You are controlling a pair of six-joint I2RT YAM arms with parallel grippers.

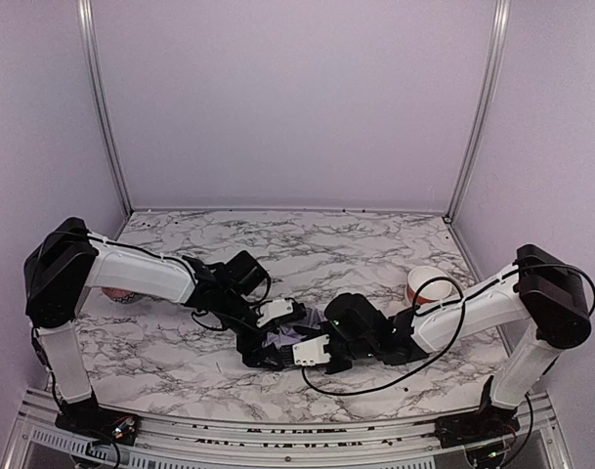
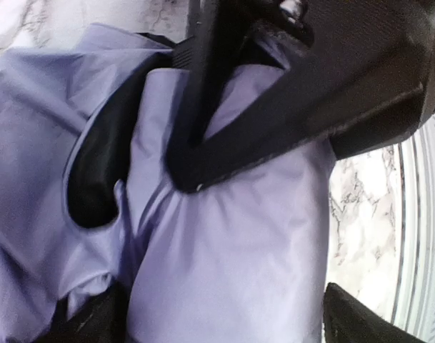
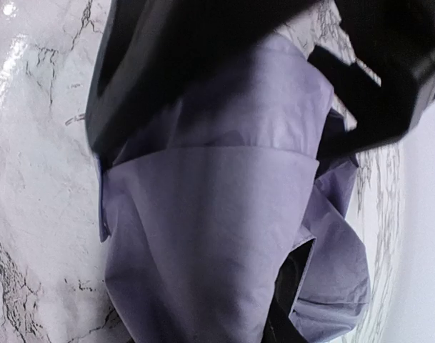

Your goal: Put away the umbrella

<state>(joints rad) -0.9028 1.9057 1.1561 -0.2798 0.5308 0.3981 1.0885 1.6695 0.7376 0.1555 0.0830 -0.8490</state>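
**Both grippers on the bunched umbrella at the near middle of the table**

Nearest the arms, the right gripper (image 1: 312, 354) meets the umbrella (image 1: 280, 342) from the right, its fingers (image 3: 146, 64) either side of the fabric; whether they squeeze cannot be told. Just beyond, the left gripper (image 1: 270, 318) comes from the left, fingertips (image 2: 203, 168) wide apart. Neither arm looks nearer. The shaft is hidden, so its long axis is unclear. A bowl (image 1: 426, 285) sits farther back.

White, grey-veined marble table (image 1: 356, 239) here, and down on it near the front edge lies the crumpled lavender umbrella (image 1: 280, 342). An orange-and-white bowl (image 1: 424, 281) sits at the right, a second bowl (image 1: 119, 295) far left, mostly hidden.
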